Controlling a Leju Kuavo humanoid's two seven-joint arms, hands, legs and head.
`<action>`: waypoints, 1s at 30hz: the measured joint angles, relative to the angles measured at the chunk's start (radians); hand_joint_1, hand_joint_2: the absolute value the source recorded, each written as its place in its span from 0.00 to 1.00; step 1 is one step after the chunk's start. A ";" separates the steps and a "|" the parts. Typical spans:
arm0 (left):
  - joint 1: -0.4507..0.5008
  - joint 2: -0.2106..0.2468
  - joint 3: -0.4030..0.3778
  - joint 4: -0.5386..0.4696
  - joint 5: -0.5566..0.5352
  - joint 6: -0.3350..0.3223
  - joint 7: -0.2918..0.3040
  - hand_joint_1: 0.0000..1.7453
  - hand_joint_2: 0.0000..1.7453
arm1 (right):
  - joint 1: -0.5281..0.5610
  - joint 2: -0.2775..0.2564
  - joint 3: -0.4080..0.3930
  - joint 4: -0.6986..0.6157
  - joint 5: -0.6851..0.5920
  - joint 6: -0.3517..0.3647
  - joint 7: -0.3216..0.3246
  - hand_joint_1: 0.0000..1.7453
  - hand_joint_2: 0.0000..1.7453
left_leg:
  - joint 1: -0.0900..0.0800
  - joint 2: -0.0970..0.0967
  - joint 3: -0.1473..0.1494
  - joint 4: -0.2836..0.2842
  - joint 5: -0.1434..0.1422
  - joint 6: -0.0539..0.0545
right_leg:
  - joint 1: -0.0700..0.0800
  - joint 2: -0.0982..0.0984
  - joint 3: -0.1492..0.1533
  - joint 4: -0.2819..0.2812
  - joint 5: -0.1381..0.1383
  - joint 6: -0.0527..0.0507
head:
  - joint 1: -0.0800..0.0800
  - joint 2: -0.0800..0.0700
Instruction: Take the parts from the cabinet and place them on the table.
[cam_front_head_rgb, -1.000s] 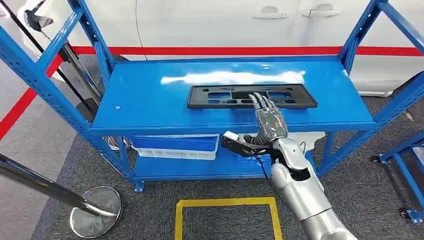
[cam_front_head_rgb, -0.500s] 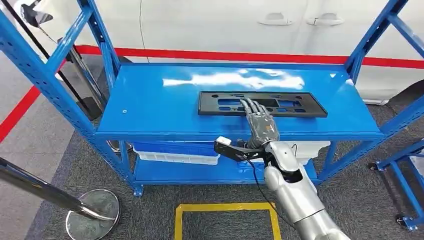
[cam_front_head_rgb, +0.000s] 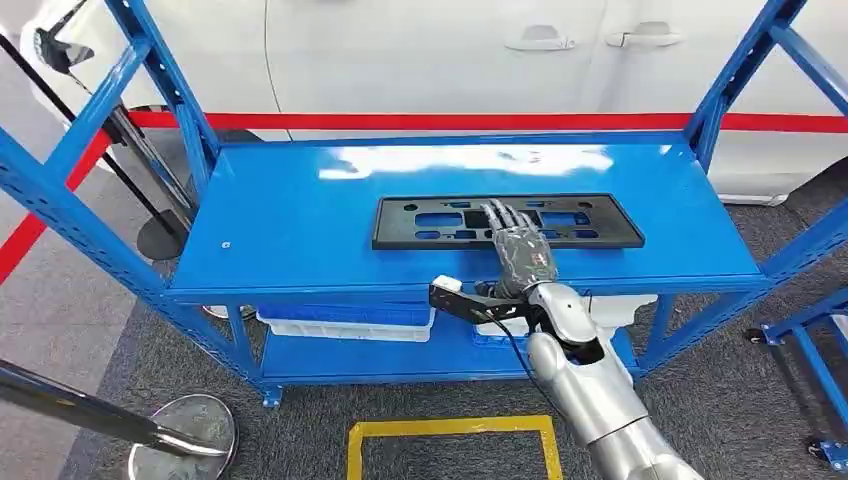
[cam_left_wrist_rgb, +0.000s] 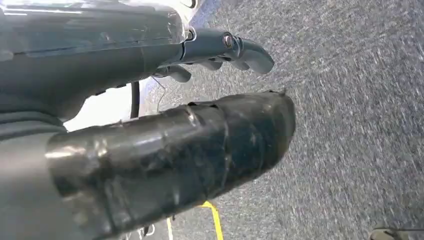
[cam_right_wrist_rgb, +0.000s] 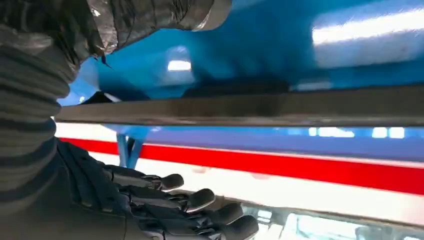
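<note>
Black and flat, the part (cam_front_head_rgb: 506, 221) lies on the top shelf (cam_front_head_rgb: 300, 230) of the blue cabinet, near the front edge. The right robot hand (cam_front_head_rgb: 520, 245) is at the front edge of the part, fingers (cam_front_head_rgb: 500, 215) stretched out above it and a little apart, gripping nothing. The left robot hand (cam_left_wrist_rgb: 165, 150) hangs over the grey carpet (cam_left_wrist_rgb: 350, 100); its fingers are open.
</note>
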 joint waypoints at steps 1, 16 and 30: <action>0.001 0.000 0.000 0.000 -0.003 0.001 0.000 0.00 0.00 | 0.000 0.003 0.000 0.004 0.000 0.000 0.000 0.00 1.00 | 0.000 0.000 0.008 -0.038 0.041 0.001 | 0.000 0.002 0.008 0.001 -0.007 0.001 | 0.000 0.000; 0.001 -0.001 0.002 0.001 -0.009 0.008 -0.003 0.00 0.00 | -0.008 0.016 0.010 0.036 0.008 0.001 -0.001 0.00 1.00 | 0.000 -0.004 0.159 -0.308 0.122 0.055 | 0.000 0.001 -0.152 0.282 -0.095 0.056 | 0.001 0.000; -0.002 -0.003 0.005 0.002 -0.017 0.014 0.003 0.00 0.00 | -0.028 0.018 0.026 0.101 0.040 0.025 0.034 0.30 1.00 | -0.002 -0.003 0.005 0.012 -0.020 0.004 | 0.002 -0.001 -0.004 -0.007 0.013 -0.002 | -0.001 0.000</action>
